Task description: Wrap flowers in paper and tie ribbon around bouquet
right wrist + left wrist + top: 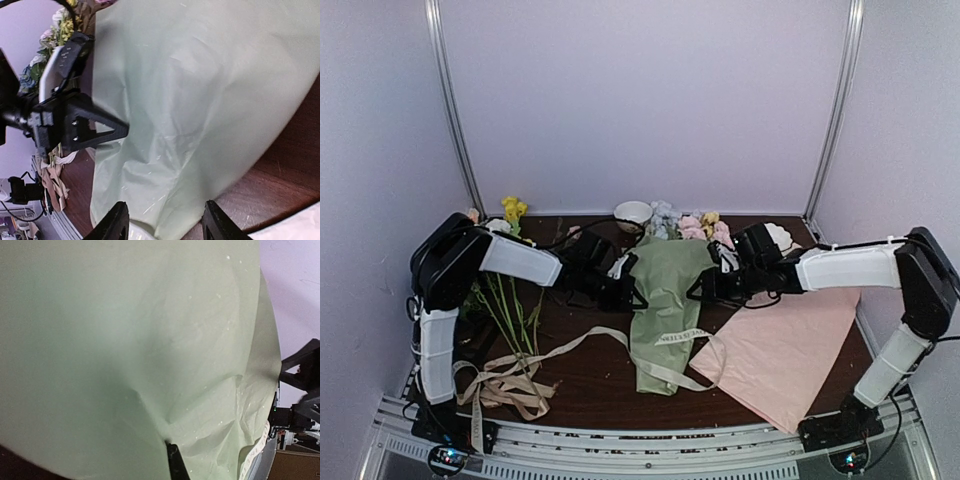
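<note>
The bouquet (665, 300) lies mid-table as an olive-green paper (150, 340) cone, with pink, yellow and pale blue flowers (692, 225) at its far, wide end. A cream lettered ribbon (682, 336) crosses the cone's narrow lower part. My left gripper (636, 296) is shut on the paper's left edge, and one black fingertip (173, 454) shows with the sheet creased into it. At the cone's right side, my right gripper (165, 224) stands open. Its fingers (116, 222) straddle the paper's lower fold without pinching it. The left gripper (119, 131) also appears in the right wrist view.
A plain pink sheet (780, 350) lies at the right front. Loose flowers (510, 300) lie at the left, with a tangled tan ribbon (505, 385) in front of them. A white bowl (633, 212) stands at the back wall.
</note>
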Robot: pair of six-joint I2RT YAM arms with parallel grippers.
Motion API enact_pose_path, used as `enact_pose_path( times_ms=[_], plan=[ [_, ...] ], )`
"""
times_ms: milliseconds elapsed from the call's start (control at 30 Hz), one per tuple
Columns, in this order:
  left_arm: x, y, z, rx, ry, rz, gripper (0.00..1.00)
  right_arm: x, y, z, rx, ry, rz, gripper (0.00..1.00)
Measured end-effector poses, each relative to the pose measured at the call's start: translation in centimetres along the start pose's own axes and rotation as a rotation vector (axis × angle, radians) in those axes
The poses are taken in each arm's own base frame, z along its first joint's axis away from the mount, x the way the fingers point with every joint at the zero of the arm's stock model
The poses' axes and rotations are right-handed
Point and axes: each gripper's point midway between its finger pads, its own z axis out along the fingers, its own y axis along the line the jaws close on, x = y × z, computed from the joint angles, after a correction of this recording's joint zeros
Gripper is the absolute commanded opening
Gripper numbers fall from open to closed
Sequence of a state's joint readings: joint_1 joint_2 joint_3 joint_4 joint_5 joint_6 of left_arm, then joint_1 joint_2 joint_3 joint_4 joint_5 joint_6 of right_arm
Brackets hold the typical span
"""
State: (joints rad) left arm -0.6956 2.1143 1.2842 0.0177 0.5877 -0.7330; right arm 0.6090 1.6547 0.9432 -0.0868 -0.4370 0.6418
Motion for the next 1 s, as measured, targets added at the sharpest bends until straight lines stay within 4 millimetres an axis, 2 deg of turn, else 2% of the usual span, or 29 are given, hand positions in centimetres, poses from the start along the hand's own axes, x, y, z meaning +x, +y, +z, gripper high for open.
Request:
enact_pose_path(
  times_ms=[100, 200, 267, 367, 433, 500, 667, 733, 900, 1000],
  plan=[
    [-0.4, -0.1, -0.1, -0.002, -0.021, -0.014, 0.0, -0.1, 1.2, -3.2, -0.017, -0.038, -0.066, 0.59],
    [-0.9, -0.3, -0.2, -0.003, -0.046, -0.019, 0.0, 1.5, 1.2, -5.3, -0.028, -0.034, -0.099, 0.61],
    [-1.1, -0.3, -0.2, -0.004, -0.053, -0.021, 0.0, 3.4, 0.0, -5.6, -0.013, 0.0, -0.099, 0.62],
    [-1.2, -0.3, -0.2, -0.012, -0.061, -0.025, 0.0, 7.5, -3.1, -5.2, 0.052, 0.099, -0.066, 0.62],
    [-1.3, -0.2, -0.2, -0.014, -0.065, -0.026, 0.0, 9.4, -4.4, -5.1, 0.082, 0.148, -0.051, 0.6],
    [-1.3, -0.3, -0.2, -0.015, -0.067, -0.029, 0.0, 10.6, -5.0, -4.9, 0.094, 0.177, -0.047, 0.5],
    [-1.8, -0.5, -0.5, -0.016, -0.086, -0.039, 0.0, 11.4, -4.7, -3.7, 0.076, 0.198, -0.049, 0.13],
    [-2.2, -1.0, -0.7, -0.006, -0.103, -0.047, 0.0, 11.8, -4.7, -3.0, 0.068, 0.212, -0.044, 0.02],
    [-3.8, -2.2, -1.3, 0.03, -0.163, -0.083, 0.0, 12.8, -4.5, -2.4, 0.034, 0.234, -0.027, 0.0],
    [-4.4, -2.2, -1.4, 0.028, -0.19, -0.1, 0.0, 13.9, -3.4, -2.5, -0.003, 0.258, -0.053, 0.0]
  ],
)
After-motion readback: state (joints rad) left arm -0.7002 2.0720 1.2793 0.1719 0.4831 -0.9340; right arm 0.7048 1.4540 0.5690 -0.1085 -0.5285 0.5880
